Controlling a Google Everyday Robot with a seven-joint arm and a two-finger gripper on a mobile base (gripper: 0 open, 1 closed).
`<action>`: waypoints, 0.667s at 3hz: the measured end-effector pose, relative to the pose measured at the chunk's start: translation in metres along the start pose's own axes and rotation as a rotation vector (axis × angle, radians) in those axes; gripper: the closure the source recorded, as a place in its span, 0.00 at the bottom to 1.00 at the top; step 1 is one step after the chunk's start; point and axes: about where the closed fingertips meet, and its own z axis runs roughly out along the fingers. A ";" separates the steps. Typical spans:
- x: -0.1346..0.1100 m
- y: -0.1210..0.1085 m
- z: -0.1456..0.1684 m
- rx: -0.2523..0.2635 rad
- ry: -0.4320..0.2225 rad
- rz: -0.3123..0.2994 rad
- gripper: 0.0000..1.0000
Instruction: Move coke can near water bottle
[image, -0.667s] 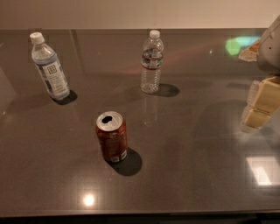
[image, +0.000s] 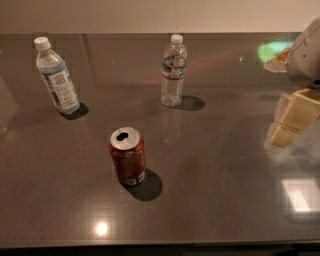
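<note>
The coke can (image: 128, 157) is red with an open silver top and stands upright on the dark table (image: 215, 170), left of centre and toward the front. The water bottle (image: 173, 72) is clear and ribbed with a white cap and a narrow red band. It stands upright behind the can and a little to its right. My gripper (image: 294, 119) is cream-coloured and hangs at the right edge of the view, above the table. It is far to the right of the can and the water bottle and holds nothing that I can see.
A second bottle (image: 56, 77) with a large pale blue-white label and square logo stands tilted at the back left. The table's front edge runs along the bottom of the view. A wall stands behind the table's far edge.
</note>
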 end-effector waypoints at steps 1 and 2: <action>-0.035 0.016 0.018 -0.067 -0.150 -0.030 0.00; -0.072 0.038 0.034 -0.128 -0.296 -0.068 0.00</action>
